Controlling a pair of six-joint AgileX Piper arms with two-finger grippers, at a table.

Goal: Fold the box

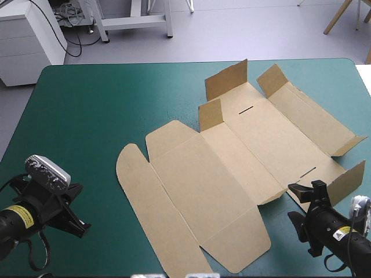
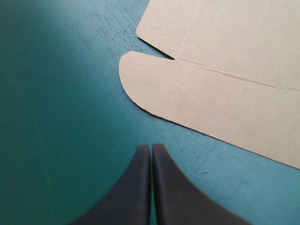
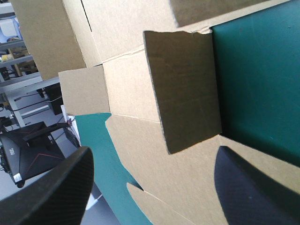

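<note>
Left gripper (image 2: 151,149) was shut, my two black fingers pressed into one point with nothing between them. It hung over bare teal-green cover (image 1: 87,110) near the table's near left corner. The rounded end flap (image 2: 197,96) of the box lay flat just ahead, apart from my fingertips.

Right gripper (image 3: 155,157) stood partly open and empty, by the table's near right corner, at the box's near right end. One finger (image 3: 253,187) was over brown board. A raised flap (image 3: 183,89) stood upright just ahead, in line with the gap between my fingers; I could not tell whether anything touched.

Box (image 1: 232,168): an opened-out brown sheet, slanting from the table's near edge at the middle toward the far right corner. Main panels lay flat on the cover. Small flaps tilted up at its far end and along the side nearest the table's right edge.
</note>
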